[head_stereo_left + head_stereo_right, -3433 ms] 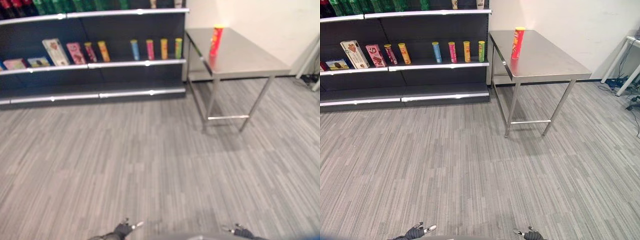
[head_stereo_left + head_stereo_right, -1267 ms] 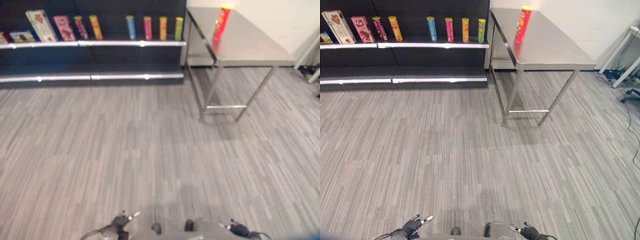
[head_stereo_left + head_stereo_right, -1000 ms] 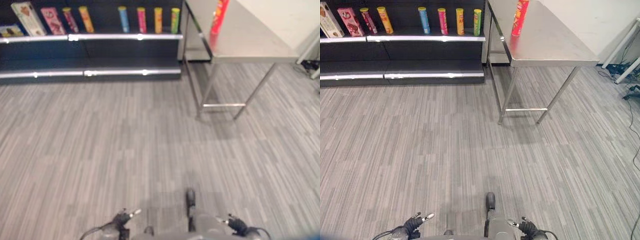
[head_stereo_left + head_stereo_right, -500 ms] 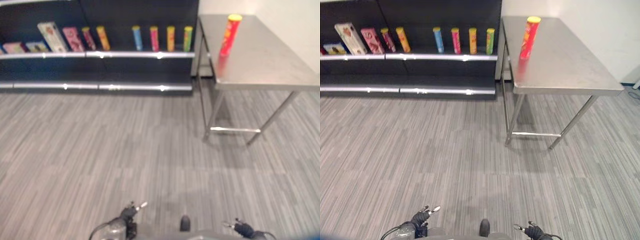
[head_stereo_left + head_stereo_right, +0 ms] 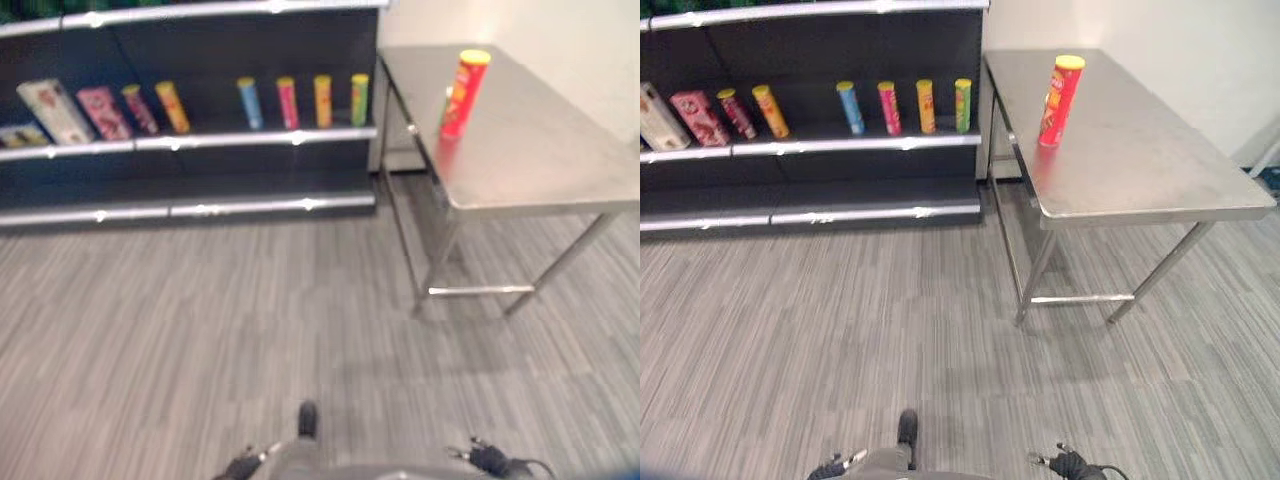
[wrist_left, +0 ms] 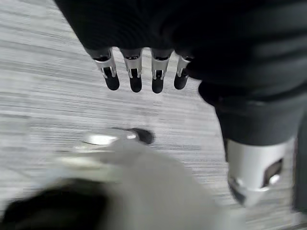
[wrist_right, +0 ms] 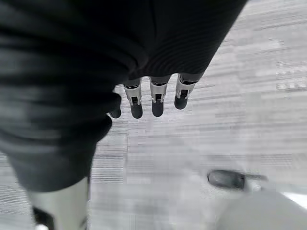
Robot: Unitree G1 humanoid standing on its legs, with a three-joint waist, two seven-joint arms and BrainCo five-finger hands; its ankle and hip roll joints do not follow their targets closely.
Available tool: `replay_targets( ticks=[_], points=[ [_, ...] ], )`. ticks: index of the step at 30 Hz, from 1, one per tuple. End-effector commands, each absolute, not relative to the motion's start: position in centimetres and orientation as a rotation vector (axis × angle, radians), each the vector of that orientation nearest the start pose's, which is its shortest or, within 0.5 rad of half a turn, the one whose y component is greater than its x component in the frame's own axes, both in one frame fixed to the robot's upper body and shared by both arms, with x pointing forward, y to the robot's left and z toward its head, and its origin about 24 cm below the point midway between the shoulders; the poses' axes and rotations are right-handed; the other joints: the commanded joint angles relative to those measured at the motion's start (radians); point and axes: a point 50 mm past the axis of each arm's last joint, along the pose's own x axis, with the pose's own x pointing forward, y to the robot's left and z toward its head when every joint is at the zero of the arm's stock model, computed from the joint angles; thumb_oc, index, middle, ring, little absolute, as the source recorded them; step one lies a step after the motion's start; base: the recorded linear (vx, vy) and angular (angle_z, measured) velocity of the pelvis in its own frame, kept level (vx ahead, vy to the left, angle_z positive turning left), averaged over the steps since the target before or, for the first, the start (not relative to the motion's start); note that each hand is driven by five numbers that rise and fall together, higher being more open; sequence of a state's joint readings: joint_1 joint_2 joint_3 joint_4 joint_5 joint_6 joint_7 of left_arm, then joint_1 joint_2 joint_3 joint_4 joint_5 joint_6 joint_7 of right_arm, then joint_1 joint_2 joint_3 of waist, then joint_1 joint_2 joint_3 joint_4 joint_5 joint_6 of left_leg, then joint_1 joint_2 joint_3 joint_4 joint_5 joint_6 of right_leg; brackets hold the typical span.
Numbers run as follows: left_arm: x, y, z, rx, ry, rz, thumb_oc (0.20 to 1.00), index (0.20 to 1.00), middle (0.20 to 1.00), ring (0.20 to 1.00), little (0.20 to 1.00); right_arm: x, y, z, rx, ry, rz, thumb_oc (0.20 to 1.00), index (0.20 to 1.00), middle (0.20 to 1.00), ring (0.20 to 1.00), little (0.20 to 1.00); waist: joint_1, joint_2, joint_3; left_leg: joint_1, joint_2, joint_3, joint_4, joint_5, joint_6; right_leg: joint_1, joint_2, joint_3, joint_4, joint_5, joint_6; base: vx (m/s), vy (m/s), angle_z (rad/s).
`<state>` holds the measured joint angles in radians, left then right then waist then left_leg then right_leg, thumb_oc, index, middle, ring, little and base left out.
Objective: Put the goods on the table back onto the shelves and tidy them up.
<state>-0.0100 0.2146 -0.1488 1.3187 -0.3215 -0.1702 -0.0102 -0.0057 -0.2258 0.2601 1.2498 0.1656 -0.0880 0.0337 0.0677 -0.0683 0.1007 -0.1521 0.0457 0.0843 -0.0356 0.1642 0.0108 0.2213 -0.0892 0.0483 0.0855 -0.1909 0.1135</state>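
Note:
A red tube can with a yellow lid [image 5: 1060, 100] stands upright on the steel table [image 5: 1120, 160] at the right. To the table's left is the dark shelf unit [image 5: 810, 215]; its middle shelf carries a row of upright tube cans [image 5: 905, 107], two more cans [image 5: 753, 112] and boxes [image 5: 695, 118]. My left hand [image 6: 139, 72] hangs low at my side with straight fingers and holds nothing. My right hand [image 7: 153, 96] hangs the same way, open and empty, over the grey floor. Both hands peek in at the bottom edge, left hand [image 5: 840, 464] and right hand [image 5: 1065, 462].
Grey striped floor [image 5: 840, 330] lies between me and the shelves. The table's legs and crossbar [image 5: 1080, 298] stand right of the shelf end. A white wall [image 5: 1180, 50] backs the table.
The camera has moved closer and turned: table and shelves appear larger and shifted. The hands stay low at my sides.

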Motion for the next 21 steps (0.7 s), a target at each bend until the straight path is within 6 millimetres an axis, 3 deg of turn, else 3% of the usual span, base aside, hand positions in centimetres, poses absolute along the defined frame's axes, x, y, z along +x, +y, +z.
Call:
replay_targets(
  ticks=[1, 2, 3, 4, 6, 9, 10, 11, 15, 16, 17, 19, 20, 21],
  points=[
    [10.1, 23.9, -15.6, 0.092, 1.073, 0.177, 1.000, 1.000, 1.000, 1.000, 1.000, 10.2, -22.0, -16.1, -0.184, 1.140, -0.005, 1.000, 1.000, 1.000, 1.000, 1.000, 0.006, 0.022, -0.030, 0.033, -0.011, 0.001, -0.052, 0.010, -0.036, -0.141, -0.165, -0.024, 0.283, 0.571, 0.019, 0.30, 0.430, -0.10],
    [10.5, 24.2, -15.4, 0.110, 1.064, 0.172, 1.000, 1.000, 1.000, 1.000, 1.000, 10.2, -22.0, -16.0, -0.172, 1.136, -0.016, 1.000, 1.000, 1.000, 1.000, 1.000, -0.006, 0.031, -0.024, 0.053, -0.024, 0.001, -0.052, -0.011, -0.022, -0.176, -0.159, -0.030, 0.347, 0.581, 0.010, 0.44, 0.501, 0.19],
    [10.8, 24.5, -15.2, 0.128, 1.061, 0.155, 1.000, 1.000, 1.000, 1.000, 1.000, 9.7, -22.3, -16.1, -0.149, 1.141, -0.045, 1.000, 1.000, 1.000, 1.000, 1.000, -0.040, 0.046, -0.011, 0.099, -0.044, -0.013, -0.052, -0.042, -0.008, -0.249, -0.114, -0.044, 0.437, 0.492, -0.007, 0.35, 0.350, 0.37],
    [10.8, 24.4, -15.2, 0.128, 1.061, 0.154, 1.000, 1.000, 1.000, 1.000, 1.000, 9.7, -22.3, -16.1, -0.150, 1.141, -0.045, 1.000, 1.000, 1.000, 1.000, 1.000, -0.040, 0.047, -0.012, 0.098, -0.043, -0.013, -0.052, -0.041, -0.008, -0.250, -0.113, -0.044, 0.436, 0.493, -0.008, 0.37, 0.289, 0.65],
    [11.2, 24.4, -15.2, 0.142, 1.055, 0.134, 1.000, 1.000, 1.000, 1.000, 1.000, 8.8, -22.8, -16.2, -0.141, 1.166, -0.075, 1.000, 1.000, 1.000, 1.000, 1.000, -0.081, 0.055, 0.000, 0.146, -0.065, -0.049, -0.052, -0.068, -0.003, -0.322, -0.035, -0.052, 0.424, 0.383, -0.025, 0.32, 0.152, 0.69],
    [11.6, 24.1, -15.1, 0.138, 1.047, 0.122, 1.000, 1.000, 1.000, 1.000, 1.000, 7.9, -23.6, -16.3, -0.141, 1.197, -0.108, 1.000, 1.000, 1.000, 1.000, 1.000, -0.126, 0.043, 0.016, 0.223, -0.101, -0.102, -0.052, -0.121, 0.008, -0.398, 0.045, -0.057, 0.277, 0.337, -0.031, 0.45, 0.099, 0.40],
    [11.8, 23.8, -15.1, 0.128, 1.039, 0.116, 1.000, 1.000, 1.000, 1.000, 1.000, 7.1, -23.9, -16.4, -0.139, 1.222, -0.125, 1.000, 1.000, 1.000, 1.000, 1.000, -0.150, 0.021, 0.015, 0.278, -0.136, -0.138, -0.052, -0.165, 0.011, -0.434, 0.072, -0.045, 0.113, 0.358, -0.012, 0.46, 0.056, 0.42],
    [11.8, 23.7, -15.2, 0.128, 1.039, 0.116, 1.000, 1.000, 1.000, 1.000, 1.000, 7.1, -23.9, -16.4, -0.140, 1.223, -0.126, 1.000, 1.000, 1.000, 1.000, 1.000, -0.152, 0.024, 0.021, 0.287, -0.132, -0.141, -0.052, -0.168, 0.011, -0.423, 0.074, -0.049, 0.109, 0.358, -0.012, 0.48, 0.053, 0.46],
    [12.3, 22.9, -15.2, 0.135, 1.030, 0.079, 1.000, 1.000, 1.000, 1.000, 1.000, 5.7, -24.2, -16.5, -0.132, 1.265, -0.146, 1.000, 1.000, 1.000, 1.000, 1.000, -0.196, 0.010, 0.022, 0.389, -0.158, -0.192, -0.052, -0.242, 0.003, -0.479, 0.070, -0.100, -0.126, 0.429, 0.022, 0.49, 0.044, 0.69],
    [12.1, 22.5, -15.3, 0.143, 1.040, 0.056, 1.000, 1.000, 1.000, 1.000, 1.000, 5.1, -24.2, -16.6, -0.145, 1.288, -0.135, 1.000, 1.000, 1.000, 1.000, 1.000, -0.206, 0.013, 0.018, 0.434, -0.152, -0.206, -0.052, -0.252, -0.007, -0.479, 0.058, -0.174, -0.166, 0.449, 0.031, 0.46, 0.016, 0.37],
    [12.1, 22.5, -15.4, 0.143, 1.040, 0.055, 1.000, 1.000, 1.000, 1.000, 1.000, 5.1, -24.2, -16.6, -0.145, 1.288, -0.135, 1.000, 1.000, 1.000, 1.000, 1.000, -0.207, 0.015, 0.019, 0.436, -0.150, -0.208, -0.052, -0.253, -0.007, -0.477, 0.059, -0.177, -0.167, 0.448, 0.030, 0.45, -0.016, 0.34],
    [11.6, 22.3, -15.5, 0.146, 1.055, 0.045, 1.000, 1.000, 1.000, 1.000, 1.000, 4.8, -24.1, -16.7, -0.146, 1.293, -0.125, 1.000, 1.000, 1.000, 1.000, 1.000, -0.206, 0.014, 0.005, 0.473, -0.141, -0.206, -0.052, -0.250, -0.022, -0.470, 0.032, -0.295, -0.173, 0.477, 0.039, 0.40, -0.060, 0.52],
    [11.4, 22.2, -15.6, 0.148, 1.066, 0.036, 1.000, 1.000, 1.000, 1.000, 1.000, 4.7, -24.1, -16.7, -0.146, 1.293, -0.123, 1.000, 1.000, 1.000, 1.000, 1.000, -0.201, 0.013, -0.005, 0.485, -0.136, -0.195, -0.052, -0.255, -0.028, -0.457, 0.018, -0.354, -0.173, 0.474, 0.040, 0.50, -0.107, 0.51],
    [11.2, 22.3, -15.7, 0.153, 1.073, 0.029, 1.000, 1.000, 1.000, 1.000, 1.000, 4.6, -24.2, -16.7, -0.149, 1.296, -0.118, 1.000, 1.000, 1.000, 1.000, 1.000, -0.200, 0.012, -0.022, 0.499, -0.127, -0.189, -0.052, -0.263, -0.026, -0.436, 0.022, -0.367, -0.173, 0.455, 0.028, 0.63, -0.133, 0.45]
  ],
)
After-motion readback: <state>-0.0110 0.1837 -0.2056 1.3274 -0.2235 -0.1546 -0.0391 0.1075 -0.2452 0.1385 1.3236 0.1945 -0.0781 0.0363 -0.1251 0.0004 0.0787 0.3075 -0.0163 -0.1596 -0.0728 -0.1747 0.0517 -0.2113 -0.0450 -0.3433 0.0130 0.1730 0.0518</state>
